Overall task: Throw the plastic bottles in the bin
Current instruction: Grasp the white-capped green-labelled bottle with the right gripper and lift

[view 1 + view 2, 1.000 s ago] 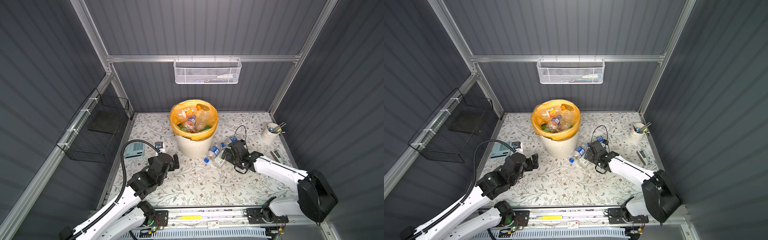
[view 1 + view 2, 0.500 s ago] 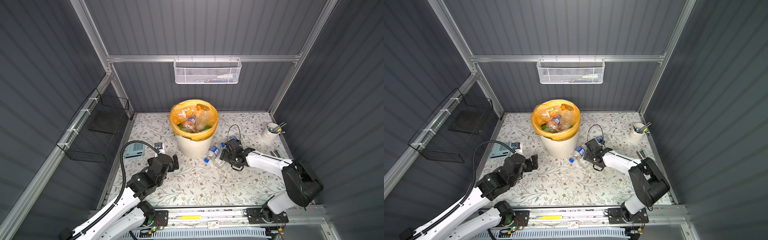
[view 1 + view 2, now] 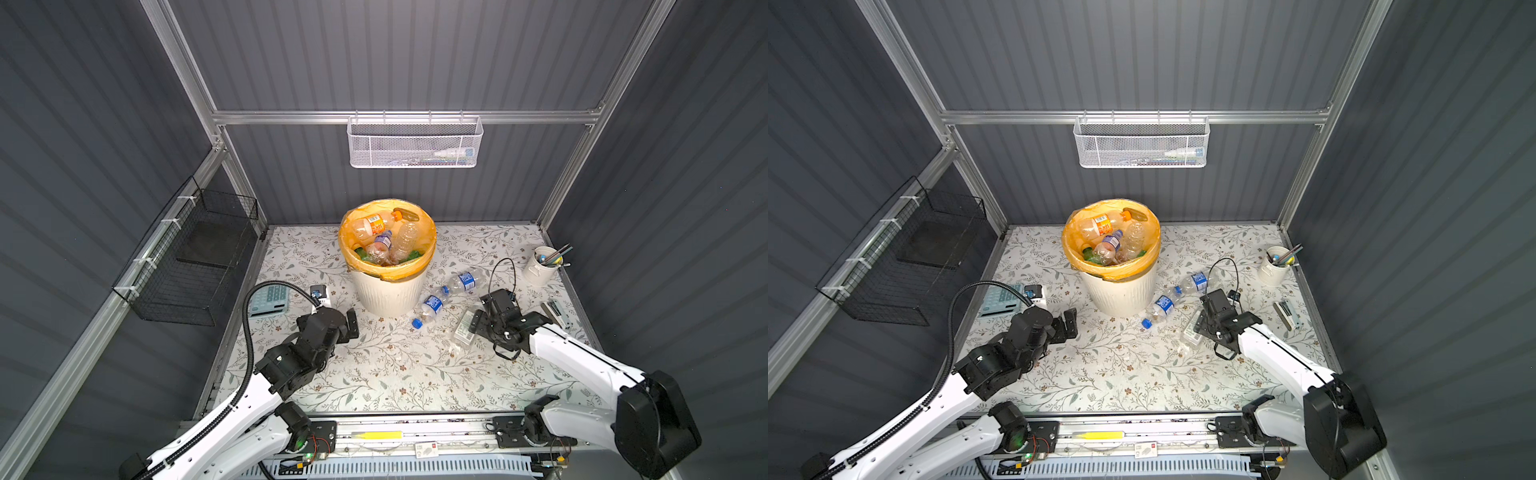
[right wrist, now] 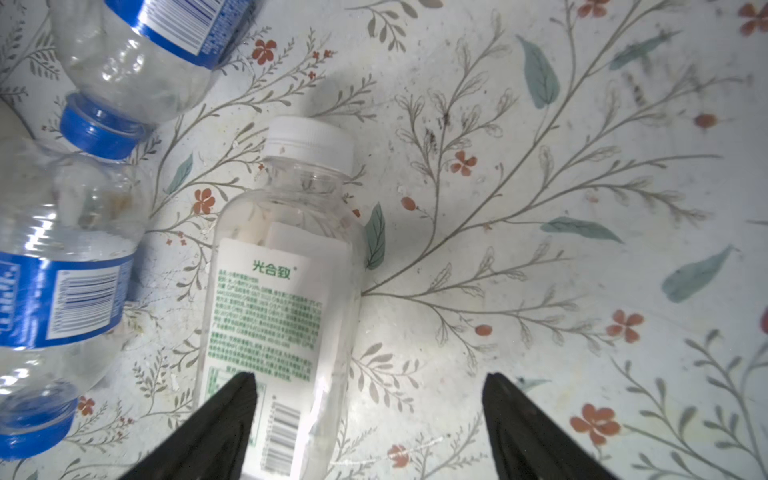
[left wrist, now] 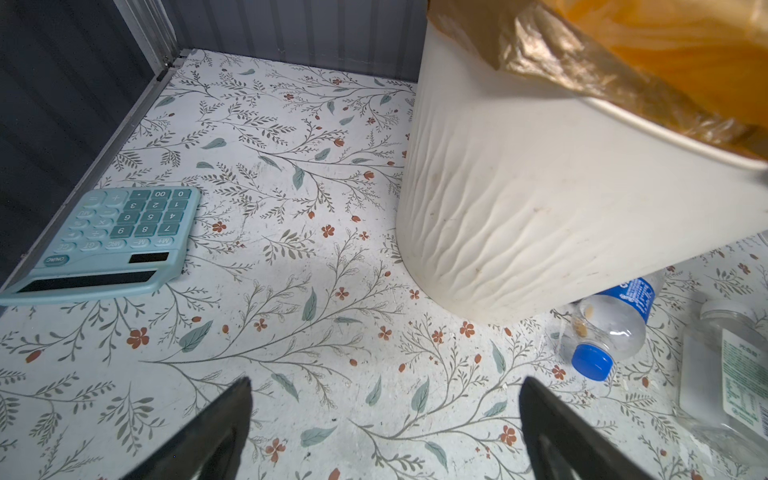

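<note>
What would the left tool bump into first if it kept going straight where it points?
Probably the bin: the open left tool points just past its white side and would likely clip it. It also tilts down, so it may touch the table first; depth is unclear.

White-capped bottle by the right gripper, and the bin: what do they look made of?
White-capped bottle: clear glossy plastic, it seems; see-through walls with glints, printed label of paper or film. Bin: matte cream plastic, probably, with moulded ribs; its liner looks like thin crinkled orange film.

White arms (image 3: 582,365), black joints (image 3: 652,424)
</note>
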Robot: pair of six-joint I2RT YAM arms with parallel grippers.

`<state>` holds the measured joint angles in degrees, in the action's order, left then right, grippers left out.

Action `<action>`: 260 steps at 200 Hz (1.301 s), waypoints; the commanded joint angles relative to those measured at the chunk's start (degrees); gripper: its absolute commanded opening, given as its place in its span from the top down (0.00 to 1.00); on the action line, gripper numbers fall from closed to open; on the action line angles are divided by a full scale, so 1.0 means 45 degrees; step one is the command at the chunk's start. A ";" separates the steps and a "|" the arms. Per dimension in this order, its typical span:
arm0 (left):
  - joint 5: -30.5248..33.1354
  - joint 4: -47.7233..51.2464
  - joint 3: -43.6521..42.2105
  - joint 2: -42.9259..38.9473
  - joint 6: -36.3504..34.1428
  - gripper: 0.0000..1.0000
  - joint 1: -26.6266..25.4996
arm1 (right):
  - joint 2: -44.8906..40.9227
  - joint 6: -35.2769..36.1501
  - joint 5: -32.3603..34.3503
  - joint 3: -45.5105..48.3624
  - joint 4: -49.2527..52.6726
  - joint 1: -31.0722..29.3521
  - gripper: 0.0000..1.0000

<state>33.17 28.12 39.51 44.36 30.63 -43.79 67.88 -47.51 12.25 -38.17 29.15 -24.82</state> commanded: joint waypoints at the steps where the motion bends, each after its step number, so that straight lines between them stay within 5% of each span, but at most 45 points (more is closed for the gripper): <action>1: -0.0207 -0.0367 -0.0177 0.0175 -0.0151 0.00 0.0005 | -0.0134 -0.0088 0.0161 -0.0579 0.0581 0.0012 0.08; 47: -0.0124 -0.0262 -0.0195 0.0038 -0.0262 0.00 0.0010 | 0.1892 -0.0112 -0.0004 -0.1764 0.0201 -0.0392 0.01; 118: 0.0428 0.0459 -0.0264 -0.0624 -0.0267 0.00 0.0005 | 0.5405 0.0283 0.0537 -0.3013 0.0832 -0.0618 0.06; 177: 0.0540 0.0394 -0.0429 -0.0674 -0.0215 0.00 0.0005 | 0.4057 0.0444 0.0371 -0.2201 0.0442 -0.0547 0.41; 260: 0.0989 0.0398 -0.1073 -0.0761 0.0522 0.00 0.0005 | -0.3050 0.2827 0.1253 -0.5039 0.0448 0.0146 0.42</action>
<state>36.03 29.19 36.03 41.76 31.38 -43.77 63.05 -40.12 14.72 -53.56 31.81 -26.17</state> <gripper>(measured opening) 0.998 0.628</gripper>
